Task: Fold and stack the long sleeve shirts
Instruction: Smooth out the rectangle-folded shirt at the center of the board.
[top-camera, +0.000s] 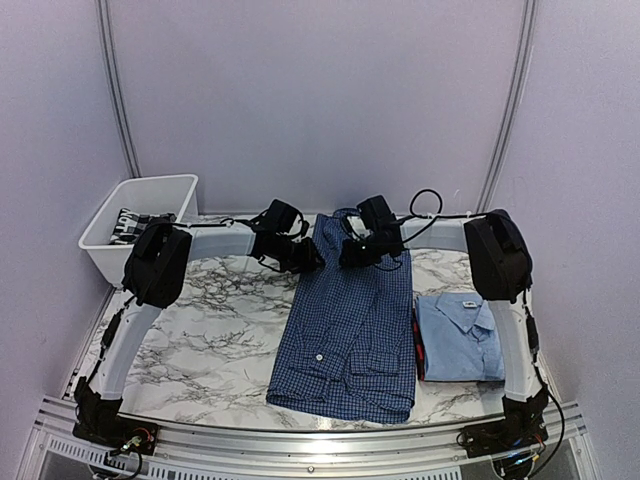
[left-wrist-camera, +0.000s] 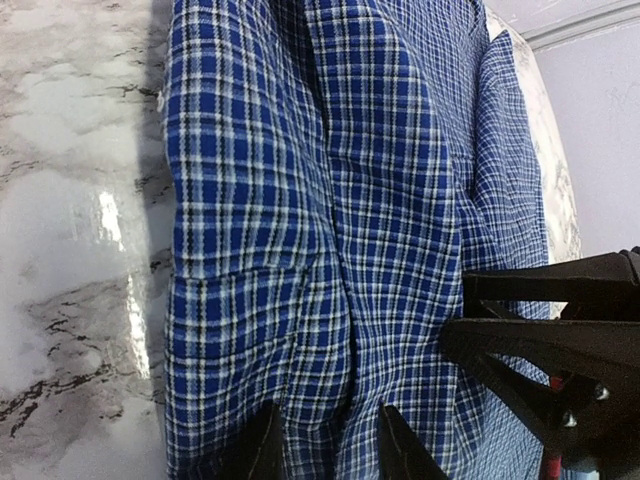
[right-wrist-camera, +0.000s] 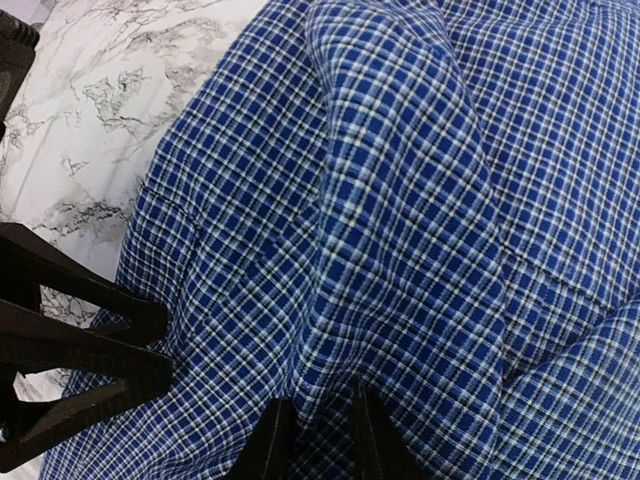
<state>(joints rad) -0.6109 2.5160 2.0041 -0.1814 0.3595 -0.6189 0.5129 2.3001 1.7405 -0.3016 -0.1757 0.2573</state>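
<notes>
A dark blue checked cloth shirt with a collar (top-camera: 345, 335) lies stretched from far to near on the middle of the white marbled table (top-camera: 200, 330). Its near edge is close to the arm bases. Both grippers are at its far end, side by side and near each other. The left gripper (left-wrist-camera: 325, 450) is on the far left part of this shirt, and its two black fingers are part open around a raised fold of the checked cloth. The right gripper (right-wrist-camera: 318, 440) is on the far right part and pinches a ridge of the same cloth. A plain light blue cloth shirt (top-camera: 458, 338), folded, lies just beside the dark one on its right. A white plastic bin (top-camera: 110, 225) stands at the far left corner.
</notes>
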